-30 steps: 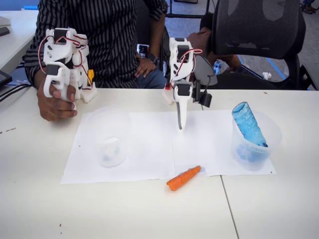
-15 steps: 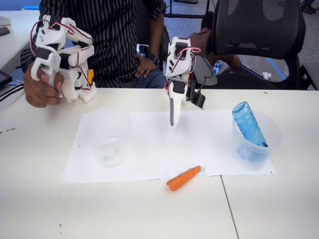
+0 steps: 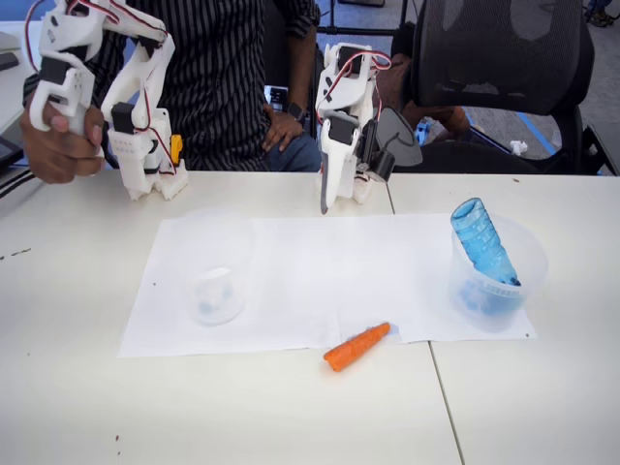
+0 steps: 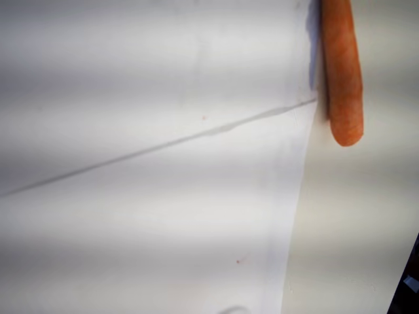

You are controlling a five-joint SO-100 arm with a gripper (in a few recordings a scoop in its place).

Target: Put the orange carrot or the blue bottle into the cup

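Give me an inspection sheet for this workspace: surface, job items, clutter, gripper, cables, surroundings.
Surface: white table with white paper sheets laid across the middle.
Job's things: orange carrot lies flat at the paper's front edge; blue bottle leans inside a second clear cup on the right in the fixed view; the cup stands upright on the left of the paper, holding neither the carrot nor the bottle.
Clutter: nothing seen.
Grippers: gripper raised at the table's back edge, pointing down, holding nothing; open or shut cannot be told.
Cables: red and white wires run along the arm.
Surroundings: a person in a striped shirt sits behind the table; black mesh chair beside.
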